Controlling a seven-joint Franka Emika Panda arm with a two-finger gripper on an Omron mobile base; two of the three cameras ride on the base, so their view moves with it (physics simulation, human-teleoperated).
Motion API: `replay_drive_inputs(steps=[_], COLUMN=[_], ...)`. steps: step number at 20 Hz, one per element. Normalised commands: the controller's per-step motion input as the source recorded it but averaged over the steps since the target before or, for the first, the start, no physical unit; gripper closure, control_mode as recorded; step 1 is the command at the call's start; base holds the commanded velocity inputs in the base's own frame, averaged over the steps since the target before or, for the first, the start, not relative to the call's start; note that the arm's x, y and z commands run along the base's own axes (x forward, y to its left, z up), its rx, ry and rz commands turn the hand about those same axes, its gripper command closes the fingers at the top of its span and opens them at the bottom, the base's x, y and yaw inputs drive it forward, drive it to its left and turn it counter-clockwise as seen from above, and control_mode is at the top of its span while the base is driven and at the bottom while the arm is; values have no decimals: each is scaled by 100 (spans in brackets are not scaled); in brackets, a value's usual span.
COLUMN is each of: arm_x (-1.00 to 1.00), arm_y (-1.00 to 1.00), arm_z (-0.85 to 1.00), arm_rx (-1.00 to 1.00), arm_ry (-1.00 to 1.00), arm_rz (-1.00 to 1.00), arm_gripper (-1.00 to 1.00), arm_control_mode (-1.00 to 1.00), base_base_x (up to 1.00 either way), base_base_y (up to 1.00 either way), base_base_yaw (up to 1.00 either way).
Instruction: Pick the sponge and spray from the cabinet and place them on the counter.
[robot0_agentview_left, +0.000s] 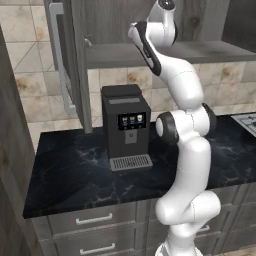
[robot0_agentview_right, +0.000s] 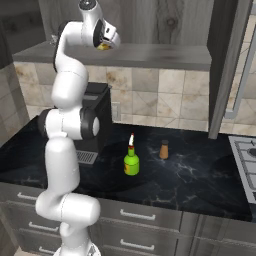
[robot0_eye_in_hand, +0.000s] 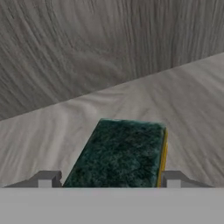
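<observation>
I have the arm reaching high into the open cabinet (robot0_agentview_left: 150, 52). In the hand view the sponge (robot0_eye_in_hand: 120, 151) lies flat on the cabinet floor, green layer up, a thin yellow edge showing along its 3 o'clock side. Its near end is cut off at 6 o'clock, so I cannot see its full length.

The gripper (robot0_eye_in_hand: 109, 179) straddles it: one finger tip (robot0_eye_in_hand: 46, 179) sits at 8 o'clock, the other at 4 o'clock, with the sponge between them. The jaws are spread. The right tip looks just beside the yellow edge; the left tip stands a little apart from the green face. I cannot tell whether either tip touches.

From the right base view, the hand is up at the cabinet shelf edge, and I catch a small yellow patch of the sponge (robot0_agentview_right: 103, 47) under it. The finger tips themselves are hidden behind the wrist there.

In the left base view the wrist blocks the cabinet interior; the hand is lost against the wood at 12 o'clock.

The spray (robot0_agentview_right: 131, 161) stands upright on the counter (robot0_agentview_right: 200, 175), at about 6 o'clock in the right base view. A small orange-brown shaker (robot0_agentview_right: 164, 149) stands near it at its 2 o'clock. The coffee machine (robot0_agentview_left: 126, 125) sits on the counter, partly hidden by the arm in the right base view.
</observation>
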Motion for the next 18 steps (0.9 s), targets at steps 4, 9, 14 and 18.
replay_drive_inputs(steps=[4, 9, 14, 18], arm_x=[-20, -36, -45, -62], arm_y=[0, 0, 0, 0], arm_z=[-27, -35, -39, -46], arm_rx=[0, 0, 0, 0], arm_ry=[0, 0, -2, -5], arm_rz=[0, 0, 0, 0], arm_gripper=[100, 100, 100, 100], arm_control_mode=[-100, -100, -100, -100], base_base_x=[0, 0, 0, 0], base_base_y=[0, 0, 0, 0], base_base_yaw=[0, 0, 0, 0])
